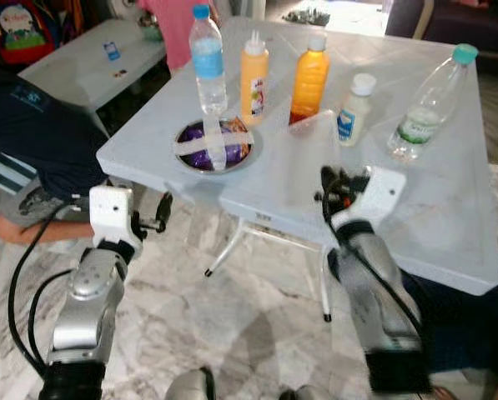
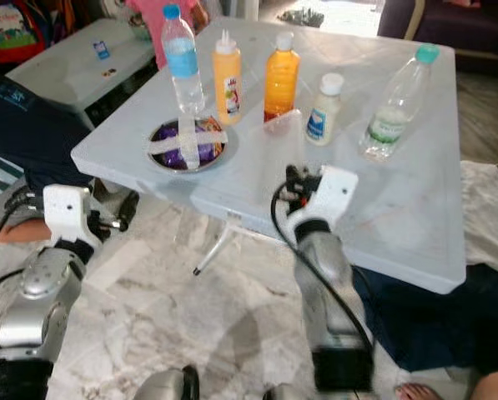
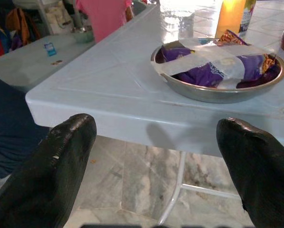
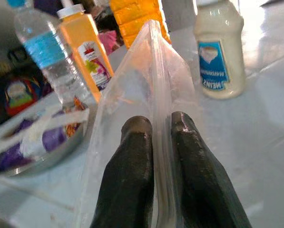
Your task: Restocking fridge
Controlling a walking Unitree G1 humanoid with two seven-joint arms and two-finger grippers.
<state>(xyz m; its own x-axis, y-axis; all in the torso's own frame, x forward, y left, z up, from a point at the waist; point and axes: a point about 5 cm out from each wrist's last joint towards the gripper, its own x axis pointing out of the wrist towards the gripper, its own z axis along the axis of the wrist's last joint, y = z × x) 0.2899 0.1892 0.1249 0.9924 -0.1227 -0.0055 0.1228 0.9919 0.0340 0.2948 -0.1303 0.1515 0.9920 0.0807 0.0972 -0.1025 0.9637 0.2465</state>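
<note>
Over the near edge of the pale blue surface (image 1: 449, 225) my right hand (image 4: 157, 128) is raised on a bent forearm, wrist cocked forward, its two black fingers pressed together on the lower edge of a clear plastic bag (image 4: 146, 80). I see the bag standing upright from the pinch, its top reaching toward the orange juice bottle (image 1: 309, 79).

My left hand (image 1: 159, 215) sits lower, below and just outside the surface's left corner, forearm angled up from the floor side; its fingers (image 3: 51, 171) are spread wide with nothing between them, pointing at the surface's edge.

On the surface, left to right across the far half: a water bottle with a blue cap (image 1: 208, 60), a yellow squeeze bottle with a fruit label (image 1: 254, 77), the orange juice bottle, a small white mayonnaise bottle (image 1: 354, 110), and a clear bottle with a teal cap (image 1: 426, 103), which looks tilted. A steel bowl (image 1: 214, 147) holding purple snack packets, crossed by white tape, lies just in front of the water bottle.

A person in dark clothing (image 1: 40, 133) sits at the left.
</note>
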